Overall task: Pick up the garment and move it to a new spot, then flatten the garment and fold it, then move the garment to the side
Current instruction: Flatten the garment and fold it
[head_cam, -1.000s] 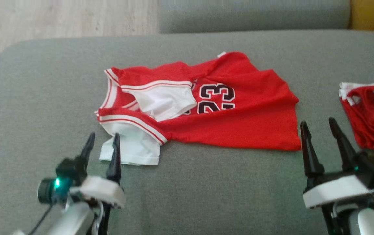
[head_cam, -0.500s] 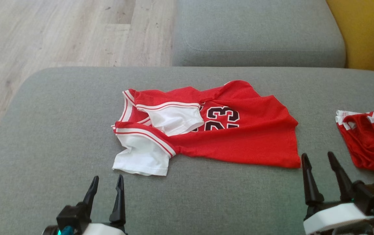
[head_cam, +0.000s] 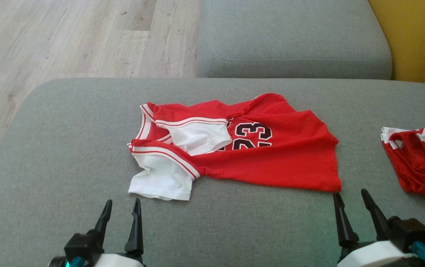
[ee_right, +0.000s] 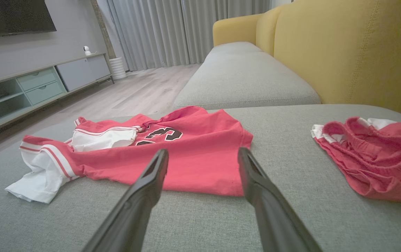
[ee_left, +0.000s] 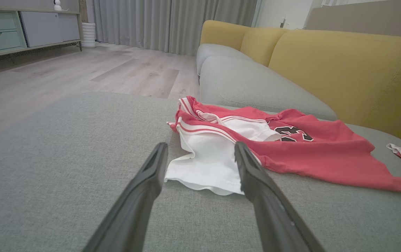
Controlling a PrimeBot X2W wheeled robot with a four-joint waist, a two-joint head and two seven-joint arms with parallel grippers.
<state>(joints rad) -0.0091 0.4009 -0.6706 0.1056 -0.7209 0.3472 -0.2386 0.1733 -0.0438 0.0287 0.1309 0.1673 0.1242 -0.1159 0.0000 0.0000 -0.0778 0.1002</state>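
A red jersey (head_cam: 271, 155) with white sleeves and the number 23 lies crumpled on the grey sofa seat (head_cam: 67, 155); its white sleeve (head_cam: 160, 181) points toward me. The jersey (ee_left: 319, 157) also lies ahead in the left wrist view, and the same jersey (ee_right: 172, 157) in the right wrist view. My left gripper (head_cam: 122, 204) is open, just short of the white sleeve. Near the hem's lower right corner, my right gripper (head_cam: 350, 194) stands open and empty, apart from the cloth.
A second red garment (head_cam: 419, 159) lies bunched at the seat's right edge. Another grey cushion (head_cam: 290, 37) sits behind, with the yellow backrest (head_cam: 412, 37) at right. Wooden floor (head_cam: 67, 37) lies beyond the seat's left and far edge.
The head camera has tilted up, shifting the whole picture. The right gripper has drawn slightly left and lower in view, nearer the hem corner. Both grippers stay open.
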